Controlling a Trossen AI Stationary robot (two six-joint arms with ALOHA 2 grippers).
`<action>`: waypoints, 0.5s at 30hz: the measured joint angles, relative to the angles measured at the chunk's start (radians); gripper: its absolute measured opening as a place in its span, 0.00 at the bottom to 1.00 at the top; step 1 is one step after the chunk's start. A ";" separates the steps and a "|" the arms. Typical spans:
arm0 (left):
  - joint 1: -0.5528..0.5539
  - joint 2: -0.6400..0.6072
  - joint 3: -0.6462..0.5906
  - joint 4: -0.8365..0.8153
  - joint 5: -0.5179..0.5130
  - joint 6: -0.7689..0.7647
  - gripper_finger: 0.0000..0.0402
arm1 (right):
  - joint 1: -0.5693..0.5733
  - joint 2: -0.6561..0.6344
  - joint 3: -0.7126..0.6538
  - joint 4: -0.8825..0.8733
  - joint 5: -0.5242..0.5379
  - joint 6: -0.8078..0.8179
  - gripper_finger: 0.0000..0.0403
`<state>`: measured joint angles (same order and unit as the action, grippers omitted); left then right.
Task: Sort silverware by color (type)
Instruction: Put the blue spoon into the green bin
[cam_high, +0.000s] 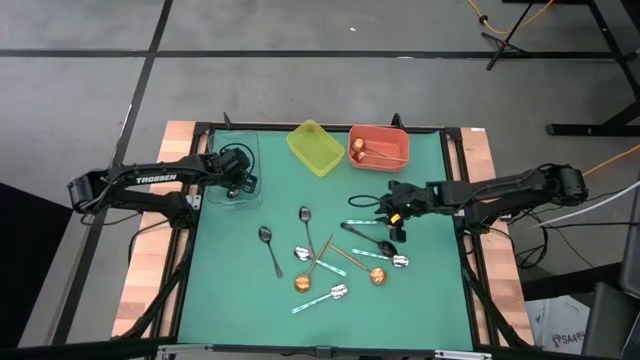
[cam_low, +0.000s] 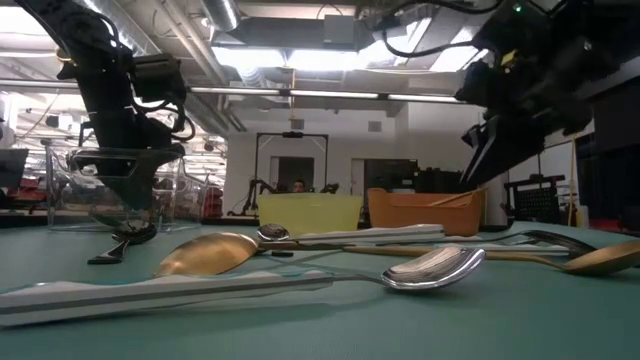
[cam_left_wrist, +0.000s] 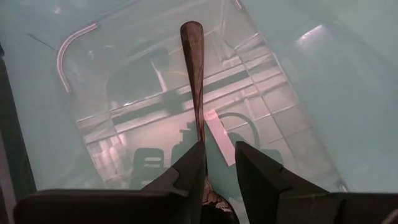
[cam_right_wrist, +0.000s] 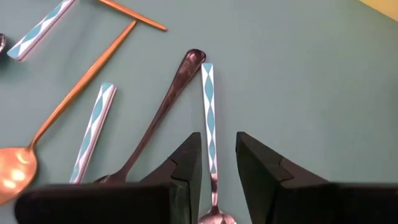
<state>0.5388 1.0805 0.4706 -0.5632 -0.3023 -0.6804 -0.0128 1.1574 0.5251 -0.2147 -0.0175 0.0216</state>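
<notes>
Several spoons lie loose on the green mat (cam_high: 230, 300): black ones (cam_high: 268, 246), copper ones (cam_high: 340, 258) and teal-handled silver ones (cam_high: 322, 298). My left gripper (cam_high: 238, 183) stands open over a clear container (cam_high: 228, 150) at the far left, with a black spoon (cam_left_wrist: 196, 81) between its fingers. My right gripper (cam_right_wrist: 216, 165) hangs open above the mat. In its wrist view its fingers stand on either side of a teal-handled spoon (cam_right_wrist: 209, 112), clear of it. A black spoon (cam_right_wrist: 168, 102) lies right beside that one. My left gripper is open, and the black spoon's bowl end (cam_left_wrist: 211, 196) sits far back between the fingers. The spoon's neck (cam_left_wrist: 200, 140) lies along the inner side of one finger (cam_left_wrist: 186, 168); the other finger stands apart from it. The handle slants down and away over the clear container's floor.
A yellow bin (cam_high: 317, 147) and a red bin (cam_high: 380, 145) holding copper spoons stand at the mat's far edge. The loose spoons crowd the mat's middle and right, some crossing each other. Bare mat lies near the front left.
</notes>
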 joint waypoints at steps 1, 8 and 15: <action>0.000 0.000 0.000 0.000 0.000 0.000 0.21 | 0.000 0.003 -0.010 0.017 0.000 0.000 0.22; 0.000 0.000 0.000 0.001 0.001 0.000 0.21 | 0.000 0.040 -0.070 0.111 0.000 0.000 0.22; 0.000 0.000 0.000 0.007 0.001 0.000 0.21 | 0.000 0.161 -0.069 0.143 0.000 0.000 0.22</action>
<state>0.5385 1.0809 0.4709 -0.5564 -0.3016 -0.6800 -0.0128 1.3183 0.4561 -0.0713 -0.0174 0.0216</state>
